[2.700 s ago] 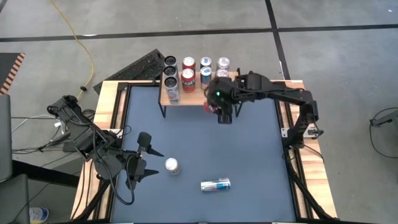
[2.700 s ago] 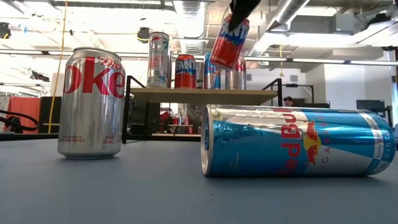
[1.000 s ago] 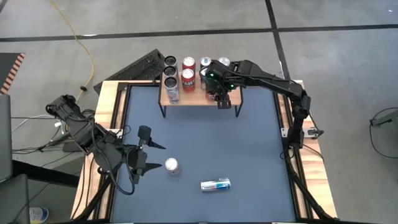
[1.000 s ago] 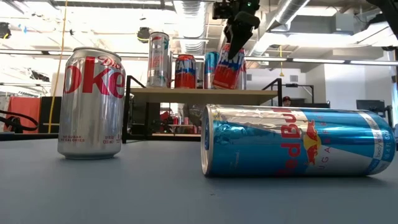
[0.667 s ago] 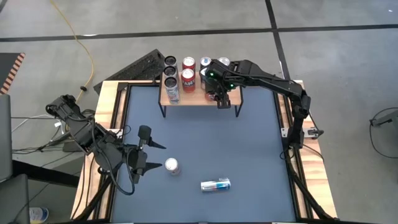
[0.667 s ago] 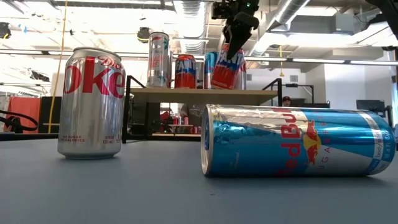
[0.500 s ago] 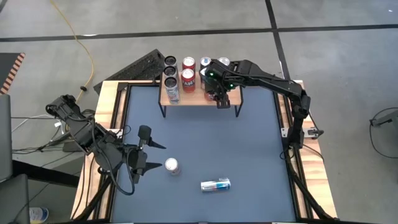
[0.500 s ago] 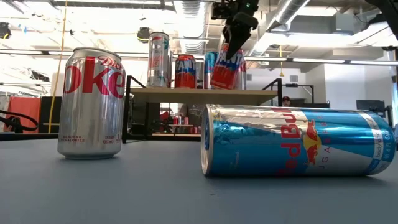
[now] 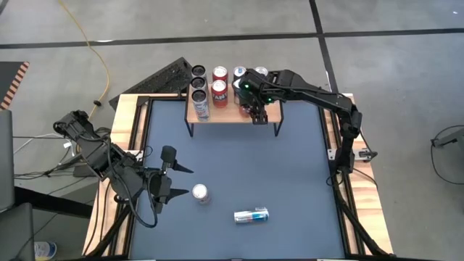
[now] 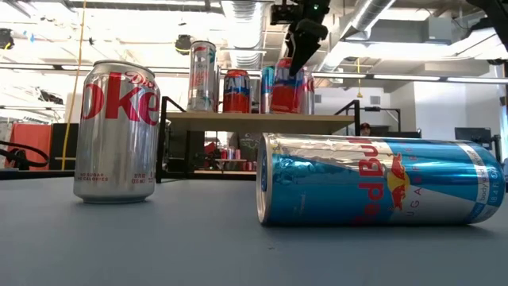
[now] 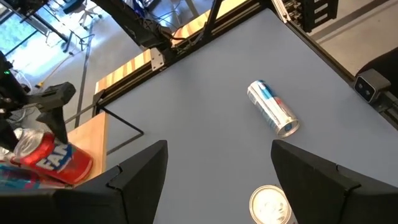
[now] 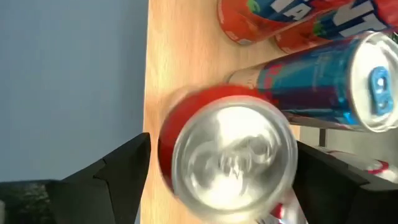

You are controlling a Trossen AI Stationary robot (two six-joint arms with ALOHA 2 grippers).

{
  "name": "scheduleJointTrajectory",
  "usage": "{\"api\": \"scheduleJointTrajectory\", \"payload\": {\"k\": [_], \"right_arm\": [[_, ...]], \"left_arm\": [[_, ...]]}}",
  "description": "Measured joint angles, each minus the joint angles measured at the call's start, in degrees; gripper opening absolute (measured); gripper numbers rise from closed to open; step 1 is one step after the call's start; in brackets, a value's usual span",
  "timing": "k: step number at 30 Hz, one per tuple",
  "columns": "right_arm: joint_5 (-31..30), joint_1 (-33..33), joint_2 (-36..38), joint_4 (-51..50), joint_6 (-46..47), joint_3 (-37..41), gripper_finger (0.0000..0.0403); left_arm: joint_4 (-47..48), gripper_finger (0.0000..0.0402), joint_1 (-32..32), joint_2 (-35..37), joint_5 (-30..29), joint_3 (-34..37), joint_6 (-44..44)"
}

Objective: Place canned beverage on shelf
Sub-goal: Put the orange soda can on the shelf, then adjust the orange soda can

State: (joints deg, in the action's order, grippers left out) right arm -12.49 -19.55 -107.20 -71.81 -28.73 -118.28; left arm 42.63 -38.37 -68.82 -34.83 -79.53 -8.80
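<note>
The shelf [image 9: 225,114] stands at the table's far edge, its light-wood top [image 10: 262,117] on black legs. A red can [image 10: 284,86] stands upright on that top near its right end, on its base, its silver lid [image 12: 227,155] facing the right wrist camera. My right gripper [image 12: 222,180] hovers over it, open, one finger on either side of the can's top. My left gripper [image 11: 217,180] waits open above the table's near left [image 9: 176,183], beside an upright Diet Coke can [image 9: 201,193].
Several other cans [image 9: 219,93] stand on the shelf left of and behind the red one, among them a blue can [image 12: 323,74] close by. A blue Red Bull can [image 9: 251,214] lies on its side on the near mat. Wooden rims edge the table.
The red can, which leaned under my right gripper with its base on the shelf, has tipped upright and now stands level on the shelf top. My right gripper has kept its place above it.
</note>
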Motion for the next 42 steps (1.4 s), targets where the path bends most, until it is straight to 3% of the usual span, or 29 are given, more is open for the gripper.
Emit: {"api": "scheduleJointTrajectory", "payload": {"k": [9,15,17,19,22,25,30,34,37,42], "right_arm": [[-4.32,1.97,0.06,-2.99,0.24,-7.09,0.0343],[-5.89,3.34,0.22,-10.70,3.84,-12.77,0.0333],[-3.69,3.49,1.36,-13.88,5.62,-12.47,0.0318],[2.26,2.90,3.41,-15.26,7.63,-10.61,0.0297],[9.43,0.55,9.28,-14.26,12.02,-4.67,0.0270],[5.63,-0.14,17.51,-9.61,15.75,6.47,0.0244],[0.15,1.22,32.01,19.88,17.34,34.59,0.0188],[-2.12,1.60,37.22,42.52,16.93,51.17,0.0128],[-4.83,1.80,37.51,50.01,16.87,57.40,0.0082],[-5.82,2.12,37.62,55.61,16.85,60.66,0.0010]], "left_arm": [[0.00,0.0275,0.00,0.00,-0.07,0.00,0.28],[0.89,0.0275,0.00,0.00,-0.06,0.00,1.15],[1.75,0.0275,0.00,0.00,-0.07,0.00,1.18],[2.82,0.0275,-0.12,0.23,-0.05,0.02,1.60],[3.38,0.0275,-1.30,1.71,-0.02,0.02,3.12],[3.52,0.0275,-2.93,4.04,-0.13,0.02,3.53],[3.39,0.0275,-4.37,6.90,-3.56,0.02,3.75],[3.41,0.0275,-4.33,6.98,-6.32,0.02,2.05],[3.32,0.0275,-4.33,6.90,-7.68,0.02,1.73],[3.33,0.0275,-4.33,6.88,-8.08,0.02,3.91]]}}
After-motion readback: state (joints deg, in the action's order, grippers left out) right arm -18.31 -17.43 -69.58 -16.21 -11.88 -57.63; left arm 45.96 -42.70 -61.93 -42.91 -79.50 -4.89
